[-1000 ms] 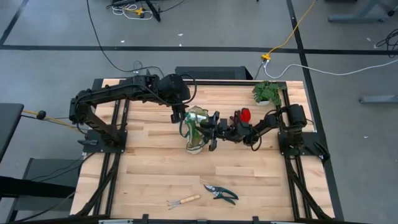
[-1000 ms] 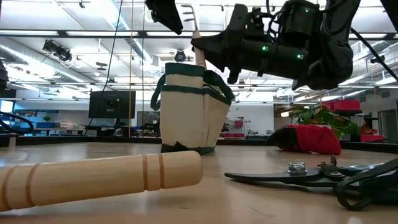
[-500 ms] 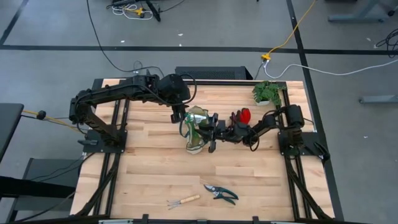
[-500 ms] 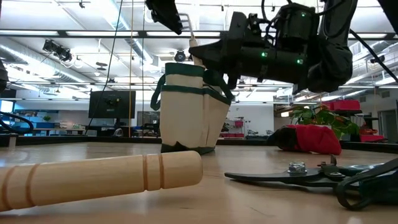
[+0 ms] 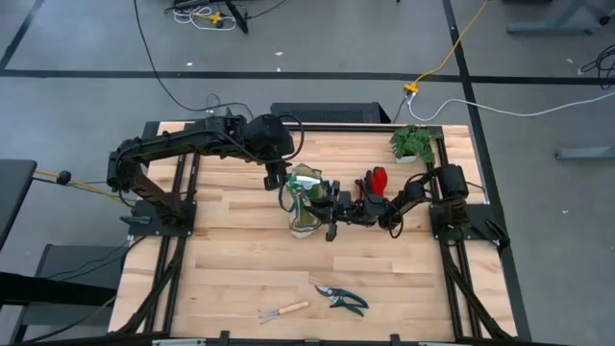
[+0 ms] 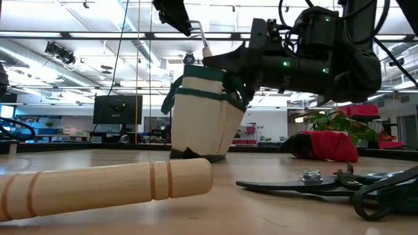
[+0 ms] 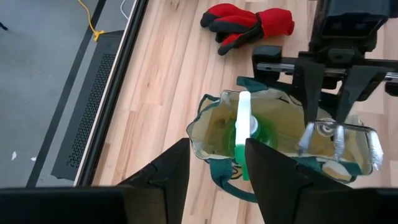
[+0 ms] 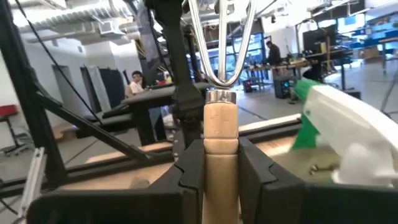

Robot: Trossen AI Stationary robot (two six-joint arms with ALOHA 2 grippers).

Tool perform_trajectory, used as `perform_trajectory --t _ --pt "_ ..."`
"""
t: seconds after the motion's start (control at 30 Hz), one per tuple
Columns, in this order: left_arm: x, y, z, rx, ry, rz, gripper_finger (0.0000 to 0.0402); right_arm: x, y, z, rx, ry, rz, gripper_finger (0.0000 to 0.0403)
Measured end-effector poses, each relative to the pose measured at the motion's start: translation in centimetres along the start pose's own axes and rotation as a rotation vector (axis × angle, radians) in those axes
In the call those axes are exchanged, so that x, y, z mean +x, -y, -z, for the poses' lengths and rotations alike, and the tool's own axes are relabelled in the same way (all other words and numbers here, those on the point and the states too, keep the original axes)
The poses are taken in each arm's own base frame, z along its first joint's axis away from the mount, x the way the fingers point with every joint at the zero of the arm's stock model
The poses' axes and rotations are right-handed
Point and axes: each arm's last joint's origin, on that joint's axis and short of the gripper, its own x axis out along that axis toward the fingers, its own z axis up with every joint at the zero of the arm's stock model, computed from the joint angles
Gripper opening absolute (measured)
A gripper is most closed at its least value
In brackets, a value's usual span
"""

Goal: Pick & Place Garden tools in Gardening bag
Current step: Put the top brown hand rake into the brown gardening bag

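On wooden table [image 5: 231, 259], shears [image 5: 341, 298], workshop behind

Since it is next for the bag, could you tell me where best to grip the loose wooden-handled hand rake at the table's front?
Probably by its plain wooden handle, from straight above. The small wooden-handled metal hand rake lies flat on the bare wooden table, handle toward the green-handled pruning shears beside it; close the jaws across the handle, clear of the tines and shears.

I see a small leafy green potted plant [image 5: 414, 143] at the far right corner of the pale wooden tabletop [image 5: 231, 259]. A yellow cable [image 5: 454, 50] runs across the grey floor beyond, and people sit at desks [image 8: 142, 83] in the background.
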Motion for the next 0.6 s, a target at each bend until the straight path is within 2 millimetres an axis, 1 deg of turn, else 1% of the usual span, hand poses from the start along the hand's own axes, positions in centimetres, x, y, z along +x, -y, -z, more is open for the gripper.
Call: perform_trajectory --t 0.1,0.6 --pt "0.0 -0.01 0.0 0.0 0.0 0.0 0.0163 -0.33 0.11 0.2 0.004 -0.011 0.018 0.005" --pt "0.0 0.0 -0.01 0.0 0.001 0.0 0.0163 -0.23 0.0 0.04 0.003 -0.007 0.0 0.005"
